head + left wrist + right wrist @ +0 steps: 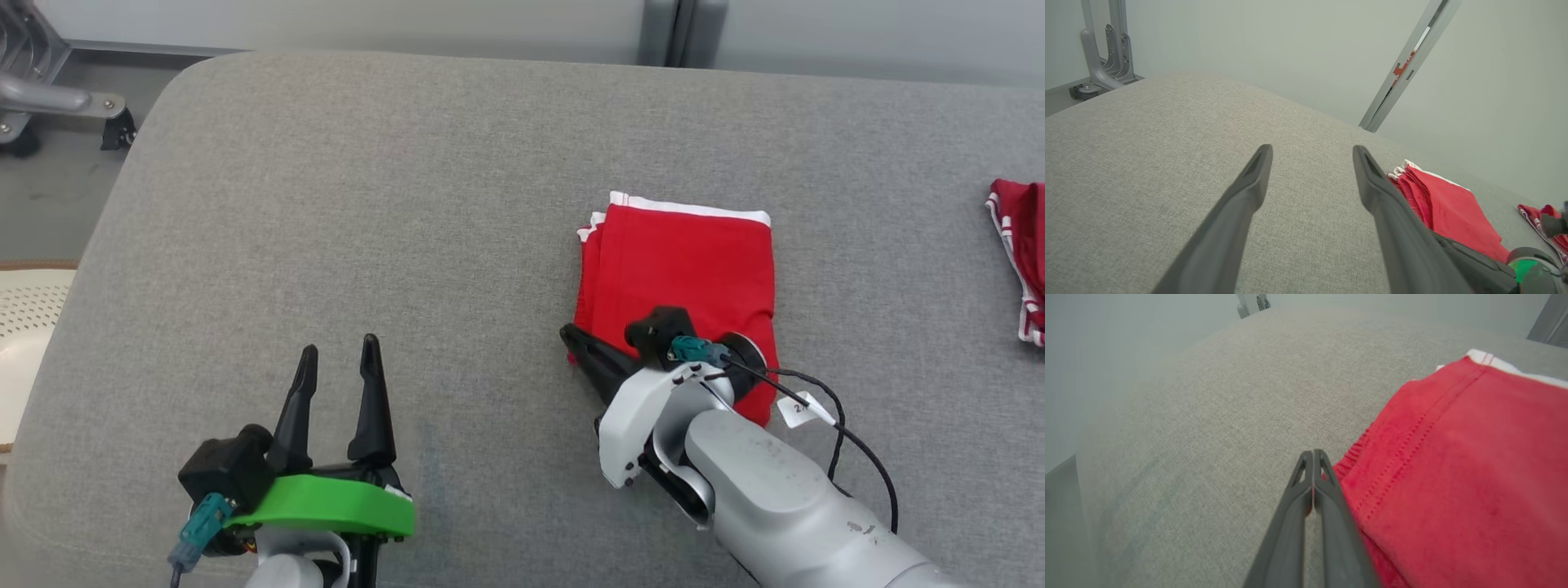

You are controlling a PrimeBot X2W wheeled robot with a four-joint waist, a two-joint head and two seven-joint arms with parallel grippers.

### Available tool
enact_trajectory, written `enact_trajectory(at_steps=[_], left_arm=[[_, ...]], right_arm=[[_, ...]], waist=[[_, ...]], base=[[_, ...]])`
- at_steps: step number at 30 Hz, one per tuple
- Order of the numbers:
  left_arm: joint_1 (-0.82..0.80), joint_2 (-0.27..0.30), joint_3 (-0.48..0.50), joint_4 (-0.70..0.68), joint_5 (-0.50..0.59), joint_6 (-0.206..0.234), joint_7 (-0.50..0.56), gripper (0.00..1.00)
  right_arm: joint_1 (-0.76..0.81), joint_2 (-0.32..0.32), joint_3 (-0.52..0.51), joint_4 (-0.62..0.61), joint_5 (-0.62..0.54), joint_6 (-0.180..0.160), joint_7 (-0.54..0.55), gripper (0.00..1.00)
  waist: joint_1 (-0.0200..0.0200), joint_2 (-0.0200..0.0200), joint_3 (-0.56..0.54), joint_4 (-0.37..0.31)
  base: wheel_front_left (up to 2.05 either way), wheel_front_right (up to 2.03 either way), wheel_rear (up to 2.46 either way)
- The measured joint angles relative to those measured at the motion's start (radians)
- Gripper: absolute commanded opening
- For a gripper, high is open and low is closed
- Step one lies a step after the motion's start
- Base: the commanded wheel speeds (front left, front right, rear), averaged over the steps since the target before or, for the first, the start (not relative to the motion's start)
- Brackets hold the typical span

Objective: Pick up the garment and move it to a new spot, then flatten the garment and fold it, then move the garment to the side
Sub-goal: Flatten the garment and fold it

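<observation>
On the grey cloth-covered desk [408, 204], the left gripper [340, 345] hovers near the front edge over bare fabric, its two dark fingers spread well apart and empty. To its right, near the middle of the desk, lies the red garment [686, 261], folded into a neat rectangle with a white band along its far edge. The right gripper [567, 331] sits at the garment's near left corner, fingers pressed together against its edge; whether they pinch any cloth I cannot tell. Another red cloth [1024, 245] lies at the far right.
</observation>
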Motion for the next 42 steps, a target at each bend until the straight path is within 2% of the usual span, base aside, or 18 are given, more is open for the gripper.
enact_trajectory(at_steps=[1, 3, 4, 5, 6, 10, 21, 26, 34, 42], left_arm=[[0.000, 0.000, 0.003, 0.001, 0.000, 0.000, 0.000, 1.00], [0.000, 0.000, 0.008, 0.001, 0.000, -0.001, 0.000, 1.00], [0.000, 0.001, 0.011, 0.001, 0.001, -0.001, 0.000, 1.00], [0.000, 0.001, 0.013, 0.001, 0.001, -0.002, 0.000, 1.00], [0.000, 0.003, 0.016, 0.001, 0.007, -0.002, -0.001, 1.00], [-0.003, 0.009, 0.023, 0.002, 0.030, -0.002, -0.004, 1.00], [0.010, 0.008, 0.071, 0.051, 0.076, -0.006, -0.005, 1.00], [0.054, 0.003, 0.104, 0.069, 0.091, -0.020, -0.006, 1.00], [0.107, -0.007, 0.143, 0.094, 0.137, -0.032, -0.006, 1.00], [0.119, -0.013, 0.151, 0.135, 0.164, -0.041, -0.006, 1.00]], right_arm=[[-0.006, 0.000, 0.002, -0.011, 0.007, 0.000, -0.012, 0.00], [-0.011, 0.000, -0.007, -0.035, 0.016, 0.000, -0.029, 0.26], [-0.012, 0.001, -0.021, -0.050, 0.018, 0.000, -0.034, 0.49], [-0.012, 0.001, -0.040, -0.060, 0.018, 0.000, -0.038, 0.82], [-0.013, 0.000, -0.063, -0.075, 0.015, 0.000, -0.038, 1.00], [0.010, -0.002, -0.197, -0.178, -0.034, 0.000, -0.043, 1.00], [0.279, -0.020, -0.555, -0.398, -0.209, 0.000, -0.044, 1.00], [0.400, -0.019, -0.665, -0.503, -0.258, 0.000, -0.044, 1.00], [0.541, -0.004, -0.717, -0.631, -0.274, 0.000, -0.044, 1.00], [0.567, -0.001, -0.702, -0.631, -0.256, 0.000, -0.029, 1.00]], waist=[[0.0000, 0.0000, -0.004, -0.007], [0.0000, 0.0000, -0.011, -0.019], [0.0000, 0.0000, -0.017, -0.027], [0.0000, 0.0000, -0.021, -0.033], [0.0000, 0.0000, -0.027, -0.041], [0.0000, 0.0000, -0.050, -0.077], [0.0000, 0.0000, -0.129, -0.172], [0.0000, 0.0000, -0.158, -0.200], [0.0000, 0.0000, -0.178, -0.222], [0.0000, 0.0000, -0.182, -0.221]], base=[[0.00, 0.00, 0.00], [0.00, 0.00, 0.00], [0.00, 0.00, 0.00], [0.00, 0.00, 0.00], [0.00, 0.00, 0.00], [0.00, 0.00, 0.00], [0.00, 0.00, 0.00], [0.00, 0.00, 0.00], [0.00, 0.00, 0.00], [0.00, 0.00, 0.00]])
